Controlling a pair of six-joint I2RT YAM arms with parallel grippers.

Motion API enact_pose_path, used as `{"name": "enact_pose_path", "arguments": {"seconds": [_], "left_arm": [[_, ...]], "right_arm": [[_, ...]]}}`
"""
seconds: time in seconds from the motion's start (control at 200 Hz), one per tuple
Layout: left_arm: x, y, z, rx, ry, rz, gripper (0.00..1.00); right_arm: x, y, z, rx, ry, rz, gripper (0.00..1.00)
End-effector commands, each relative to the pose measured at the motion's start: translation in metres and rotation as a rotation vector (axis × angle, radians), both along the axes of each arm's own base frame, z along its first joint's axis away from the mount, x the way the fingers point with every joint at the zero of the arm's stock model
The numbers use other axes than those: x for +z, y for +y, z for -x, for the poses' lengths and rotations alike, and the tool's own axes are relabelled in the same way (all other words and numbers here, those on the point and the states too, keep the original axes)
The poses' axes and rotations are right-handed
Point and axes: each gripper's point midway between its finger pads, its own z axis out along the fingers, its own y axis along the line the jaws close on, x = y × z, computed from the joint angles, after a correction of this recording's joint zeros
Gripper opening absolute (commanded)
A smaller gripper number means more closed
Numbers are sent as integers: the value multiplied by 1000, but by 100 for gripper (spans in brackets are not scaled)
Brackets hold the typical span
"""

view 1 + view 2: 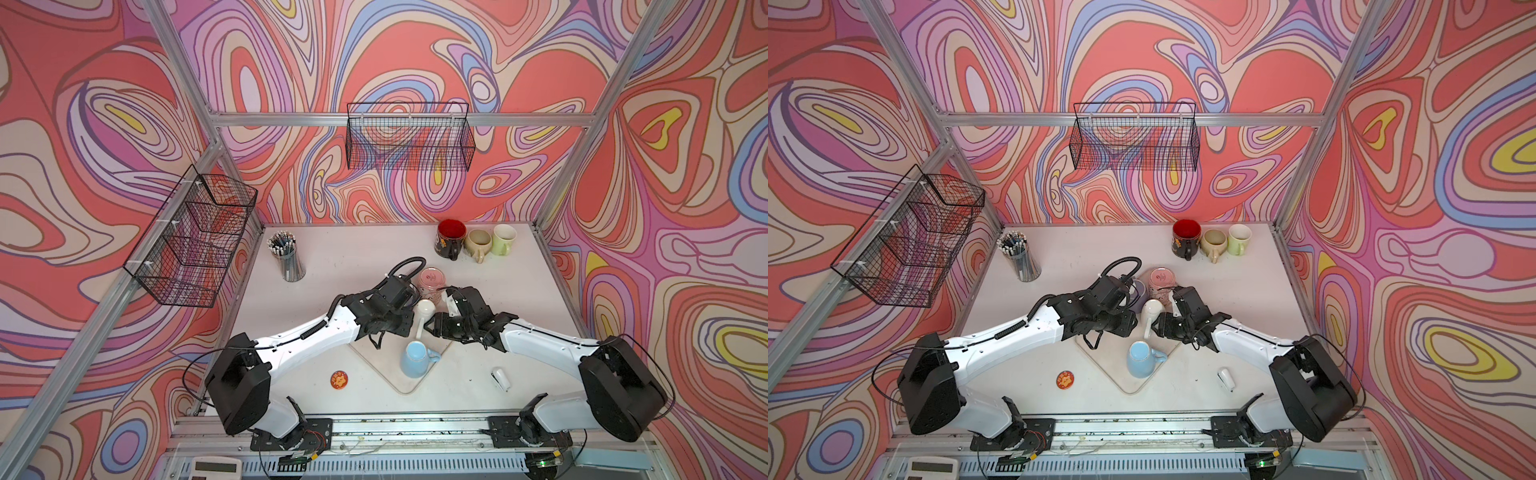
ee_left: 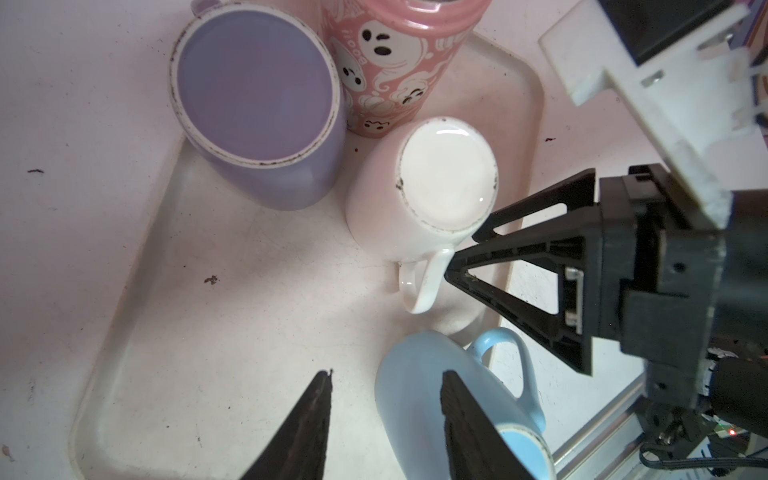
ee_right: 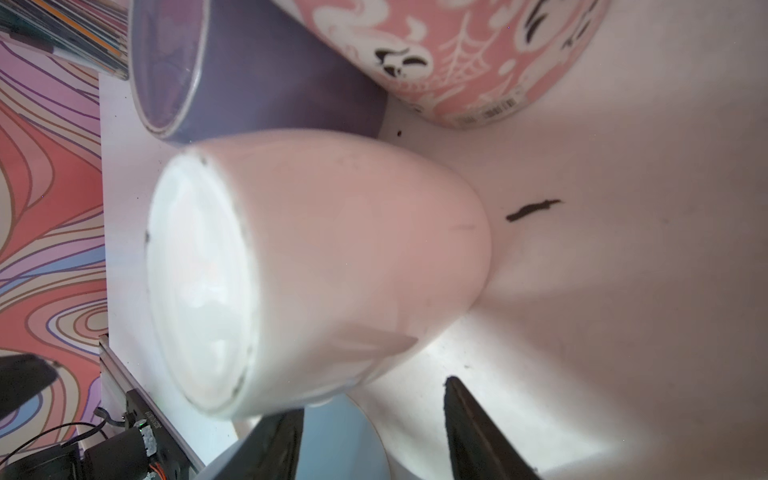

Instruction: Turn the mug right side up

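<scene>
— Sitting on the table (image 1: 332, 257), the tray (image 2: 137, 316) is holding what?
— The pink mug (image 2: 395, 62) and purple mug (image 2: 253, 87) are crowding one corner. The white mug (image 2: 446, 178) is standing base up on the tray just beside them, the blue mug (image 2: 411, 395) near.
— And the grippers?
— The right gripper (image 3: 374, 399) is hovering with jaws apart at the white mug's handle (image 2: 424, 286), possibly touching it; I can't tell. The left gripper (image 2: 386, 374) is hanging with jaws parted above the tray, holding nothing.

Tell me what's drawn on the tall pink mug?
White ghosts cover the tall pink ceramic mug; left wrist view shows best.
</scene>
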Motion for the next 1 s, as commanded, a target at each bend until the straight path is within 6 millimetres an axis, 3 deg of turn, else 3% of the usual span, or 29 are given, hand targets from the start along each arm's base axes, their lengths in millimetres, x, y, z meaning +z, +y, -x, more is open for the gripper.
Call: {"name": "enact_pose_path", "arguments": {"seconds": [0.0,0.27,0.551,0.997], "left_arm": [[10,-6,-1,-33,-21,-31,49],[2,-23,-1,-133,-15,-146,50],[-18,-40,-2,-170,38,-200,53],[-50,-43,-14,-153,66,-298,59]], "right_arm": [[11,-9,8,6,-35,25,56],[25,-45,21,-36,-90,115,61],[24,-91,16,-143,-61,69,66],[14,-90,12,-130,-49,26,67]]}}
